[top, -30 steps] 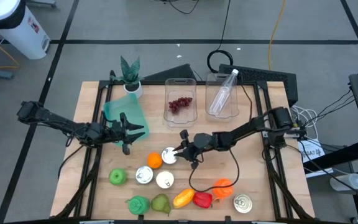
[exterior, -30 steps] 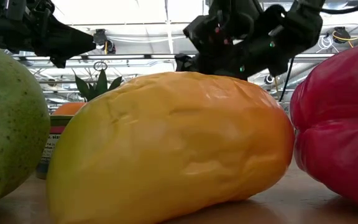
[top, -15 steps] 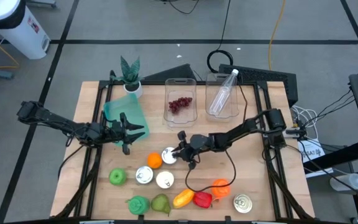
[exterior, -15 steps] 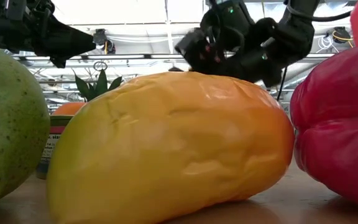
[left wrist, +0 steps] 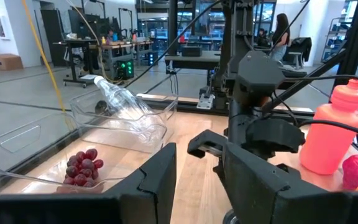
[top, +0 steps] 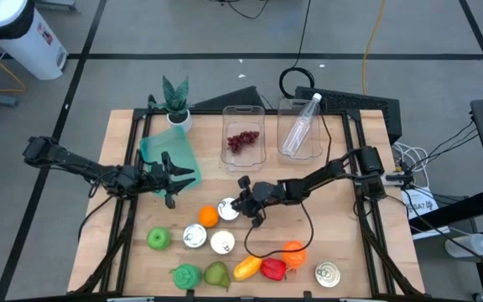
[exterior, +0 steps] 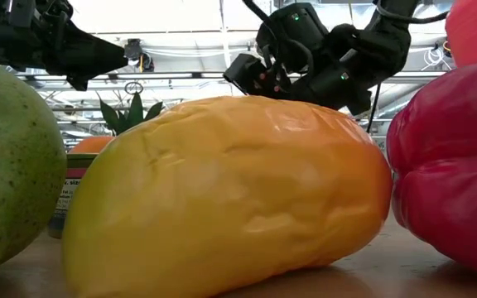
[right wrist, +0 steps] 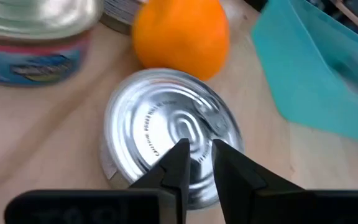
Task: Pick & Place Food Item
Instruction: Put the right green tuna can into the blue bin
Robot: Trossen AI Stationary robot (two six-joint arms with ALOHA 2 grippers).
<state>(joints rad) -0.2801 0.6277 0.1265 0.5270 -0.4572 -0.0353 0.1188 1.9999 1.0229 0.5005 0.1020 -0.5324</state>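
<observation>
Moved: right gripper has slid a little toward the table's middle since a second ago, over the silver round tin can; left arm unchanged.
Right fingers: nearly together, a slim gap, tips above the ridged lid; grip on it I cannot tell.
Can: shiny embossed metal lid, writing unreadable, just beside the smooth round orange.
Neighbour: blue-labelled tin, label unreadable.
Left gripper: stretched level, high above the table at the teal plastic bin, fingers slightly apart, holding nothing visible.
Far: clear tray of dark grapes.
</observation>
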